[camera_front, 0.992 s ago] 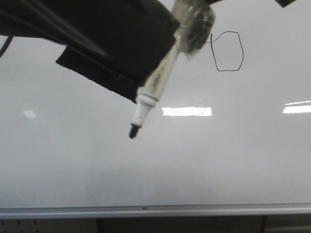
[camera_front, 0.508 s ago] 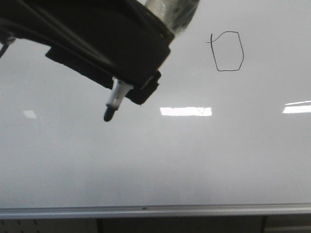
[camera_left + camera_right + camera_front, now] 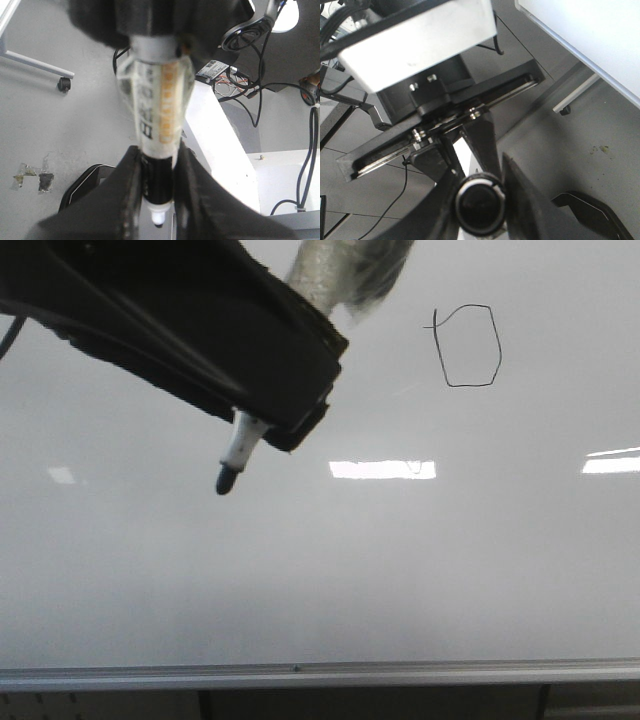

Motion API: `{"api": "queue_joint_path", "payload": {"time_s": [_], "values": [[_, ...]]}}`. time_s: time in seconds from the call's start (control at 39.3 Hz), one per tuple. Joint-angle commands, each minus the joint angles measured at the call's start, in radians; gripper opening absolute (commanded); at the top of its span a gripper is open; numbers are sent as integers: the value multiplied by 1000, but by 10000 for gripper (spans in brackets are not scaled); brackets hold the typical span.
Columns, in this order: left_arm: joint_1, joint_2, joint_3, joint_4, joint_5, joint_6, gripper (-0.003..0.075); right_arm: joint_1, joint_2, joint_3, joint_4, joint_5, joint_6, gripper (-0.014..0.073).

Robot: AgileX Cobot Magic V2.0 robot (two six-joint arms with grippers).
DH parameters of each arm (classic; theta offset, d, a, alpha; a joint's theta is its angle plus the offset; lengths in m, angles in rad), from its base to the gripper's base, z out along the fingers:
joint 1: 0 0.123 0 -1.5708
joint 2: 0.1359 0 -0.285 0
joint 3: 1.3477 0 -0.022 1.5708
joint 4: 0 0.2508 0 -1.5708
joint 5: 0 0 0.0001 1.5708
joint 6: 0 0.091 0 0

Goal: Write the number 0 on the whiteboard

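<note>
Clamping the marker (image 3: 238, 453) tip-down, the left gripper (image 3: 156, 200) hangs left of the number 0 (image 3: 468, 346), off the whiteboard (image 3: 400, 570); the right gripper's (image 3: 480, 200) state I cannot tell.

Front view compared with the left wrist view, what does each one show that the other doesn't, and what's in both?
Only the front view shows most of the whiteboard, the number 0 drawn at its upper right, and the silver frame strip along the lower edge. Only the left wrist view shows the printed marker barrel, a floor with a caster wheel, and cables. Both show the marker clamped in the left claw, with its tip sticking out past the fingers.
</note>
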Motion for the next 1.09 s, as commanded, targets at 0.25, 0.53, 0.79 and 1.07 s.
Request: {"api": "queue_joint_path", "payload": {"time_s": [0.25,0.53,0.79,1.07], "values": [[-2,-30,-30,73,-100,-38,-19,-1,-111,-23,41,-127,-83,412],[102,-32,-30,519,-384,-558,-19,-1,-339,155,-158,-497,-81,412],[341,-32,-30,819,-407,-856,-19,-1,-597,467,-166,-893,-81,199],[672,-31,-30,846,-457,-876,-19,-1,-825,639,-166,-992,-81,-67]]}}
